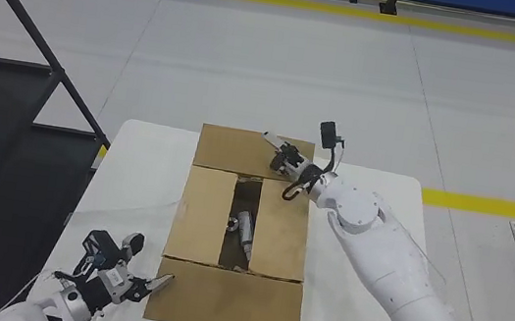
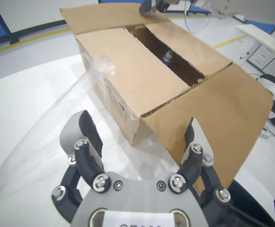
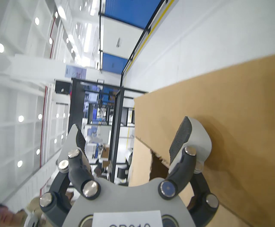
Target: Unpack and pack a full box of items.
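While the open right gripper (image 3: 131,133) moves above the far flap (image 1: 240,146), apparently clearing the box (image 2: 133,71), the left gripper (image 2: 139,126) hovers. Its jaws gape too.

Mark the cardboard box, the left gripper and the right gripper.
cardboard box (image 1: 202,214): top view, on one folded-in top flap.
left gripper (image 2: 138,120): left wrist view, midway between its open fingertips.
right gripper (image 3: 131,123): right wrist view, midway between its open fingertips.
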